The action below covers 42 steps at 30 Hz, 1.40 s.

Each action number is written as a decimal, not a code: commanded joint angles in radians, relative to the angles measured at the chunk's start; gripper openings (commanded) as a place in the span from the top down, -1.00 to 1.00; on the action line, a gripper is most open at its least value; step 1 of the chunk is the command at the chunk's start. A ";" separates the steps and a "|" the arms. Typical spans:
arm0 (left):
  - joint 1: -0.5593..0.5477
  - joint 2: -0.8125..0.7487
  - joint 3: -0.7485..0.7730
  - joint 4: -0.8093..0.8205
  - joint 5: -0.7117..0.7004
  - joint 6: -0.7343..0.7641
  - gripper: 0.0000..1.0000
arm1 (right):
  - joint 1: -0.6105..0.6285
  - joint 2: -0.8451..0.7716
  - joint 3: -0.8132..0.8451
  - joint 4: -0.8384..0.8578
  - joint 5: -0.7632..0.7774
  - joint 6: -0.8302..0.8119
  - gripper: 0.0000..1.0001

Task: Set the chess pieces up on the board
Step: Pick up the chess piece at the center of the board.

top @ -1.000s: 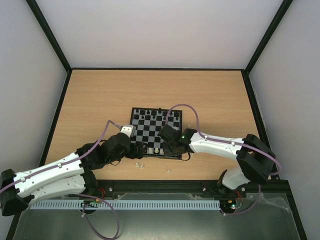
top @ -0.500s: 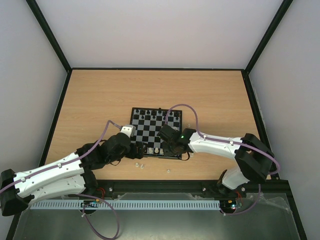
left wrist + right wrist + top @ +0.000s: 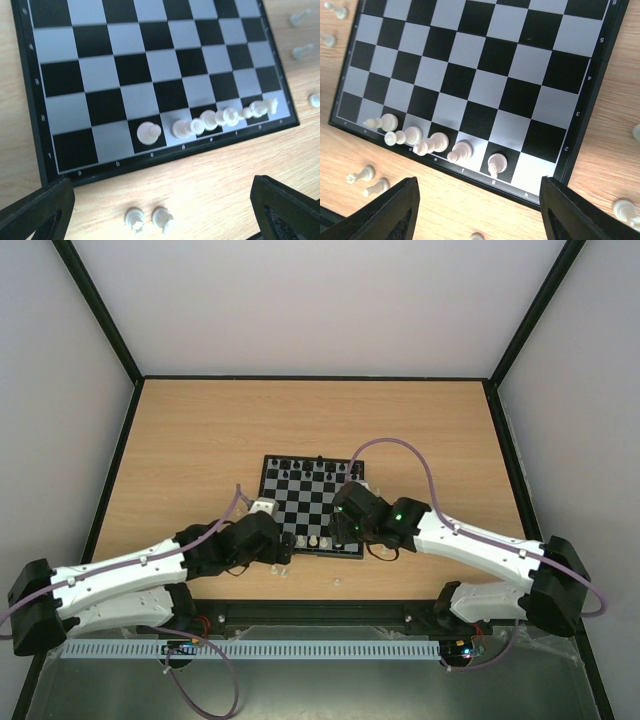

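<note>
chess pieces [image 3: 135, 218]: two loose white ones lie just ahead of my open left gripper [image 3: 162, 200]; right gripper [image 3: 479, 189], also open, is farther

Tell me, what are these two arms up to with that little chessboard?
The robot is setting up a chess game. The left gripper and the right gripper both hover open and empty by the near edge of the board. White pieces stand along that edge's row, with some squares unfilled. Black pieces line the far row. A few loose pieces lie on the table beside the board, not yet placed.
</note>
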 commanded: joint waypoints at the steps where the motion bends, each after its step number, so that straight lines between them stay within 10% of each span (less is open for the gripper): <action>1: -0.060 0.056 0.019 -0.057 -0.040 -0.091 -0.98 | 0.008 -0.057 -0.024 -0.054 0.007 -0.026 -0.32; 8: -0.188 0.130 -0.001 -0.056 -0.086 -0.212 -0.93 | 0.008 -0.157 -0.052 -0.071 -0.008 -0.047 -0.33; 28: -0.281 0.359 0.067 -0.030 -0.109 -0.209 0.22 | 0.007 -0.232 -0.118 -0.061 -0.020 -0.038 -0.33; 42: -0.237 0.375 0.038 0.007 -0.047 -0.150 0.26 | 0.007 -0.255 -0.141 -0.058 -0.022 -0.030 -0.32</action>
